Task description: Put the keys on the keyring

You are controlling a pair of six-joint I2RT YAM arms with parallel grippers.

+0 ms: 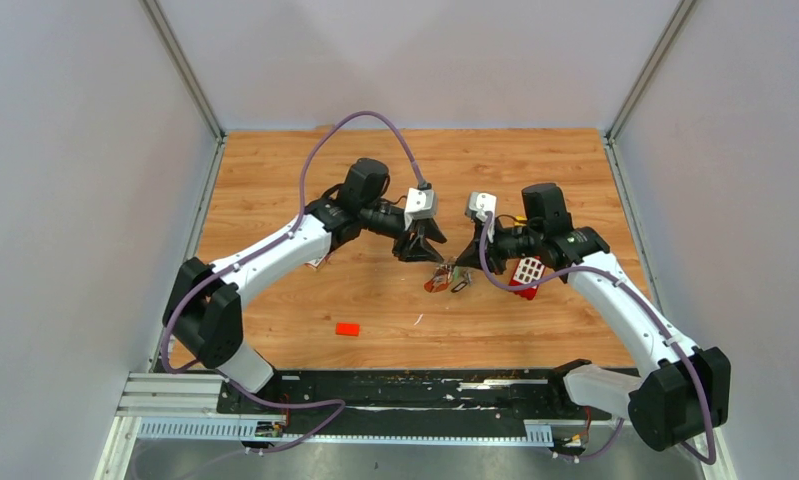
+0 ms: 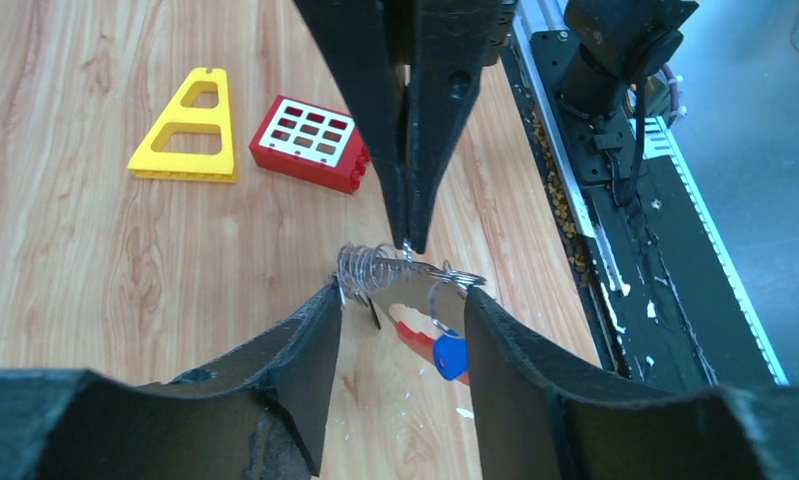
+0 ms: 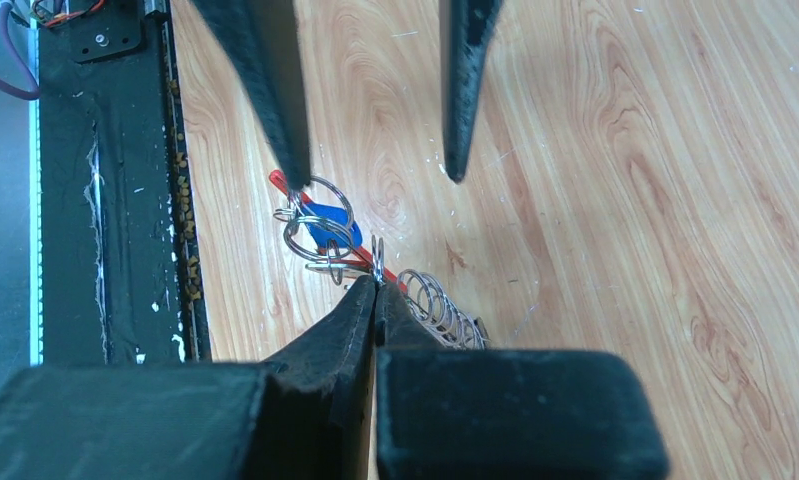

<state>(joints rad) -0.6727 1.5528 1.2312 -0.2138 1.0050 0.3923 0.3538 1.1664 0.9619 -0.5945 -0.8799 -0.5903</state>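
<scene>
**Two tools are meeting over the keyring (image 1: 445,281) at mid-bench**

The keyring, with its wire coil, red strap and blue-tagged key (image 2: 451,356) bunched together, is hanging above the wooden bench (image 1: 275,170) roughly midway between the side walls. Bare wood is opening out toward the far wall, and the black base rail is running close by on the arms' side. The right tool (image 3: 377,288) is clenching a ring of the bunch between closed tips, its arm reaching in low from the right past a red studded brick (image 2: 308,143). The left tool (image 2: 402,298) is standing released, its fingers (image 2: 305,370) straddling the bunch and its arm bending in from the left. A yellow triangular frame (image 2: 185,130) is lying beside the brick, and a small red block (image 1: 348,329) is sitting well apart.
</scene>
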